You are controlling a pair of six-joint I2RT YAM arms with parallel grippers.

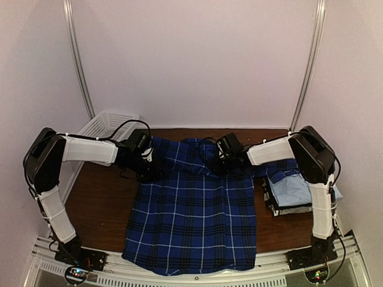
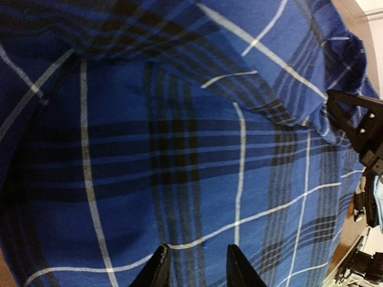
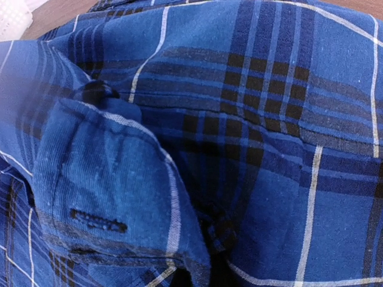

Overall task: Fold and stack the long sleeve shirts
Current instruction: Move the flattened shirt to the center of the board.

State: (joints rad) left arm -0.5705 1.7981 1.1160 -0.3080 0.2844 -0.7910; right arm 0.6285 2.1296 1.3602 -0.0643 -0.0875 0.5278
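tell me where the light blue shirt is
In the top view, the light blue shirt tops the folded pile at the right of the table, beside the plaid shirt.

Spread shirt (image 1: 194, 215) centred on table (image 1: 102, 203) — basket (image 1: 105, 124) behind-left, folded shirts (image 1: 290, 191) right.

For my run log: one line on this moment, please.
plaid shirt: spread out; left gripper: open over it; right gripper: shut at cuff

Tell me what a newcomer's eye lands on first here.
A blue-and-black plaid shirt lies spread flat across the middle of the brown table. The left arm and right arm bend in over its far end. At the right edge sits a stack of folded shirts, a light blue one on top.
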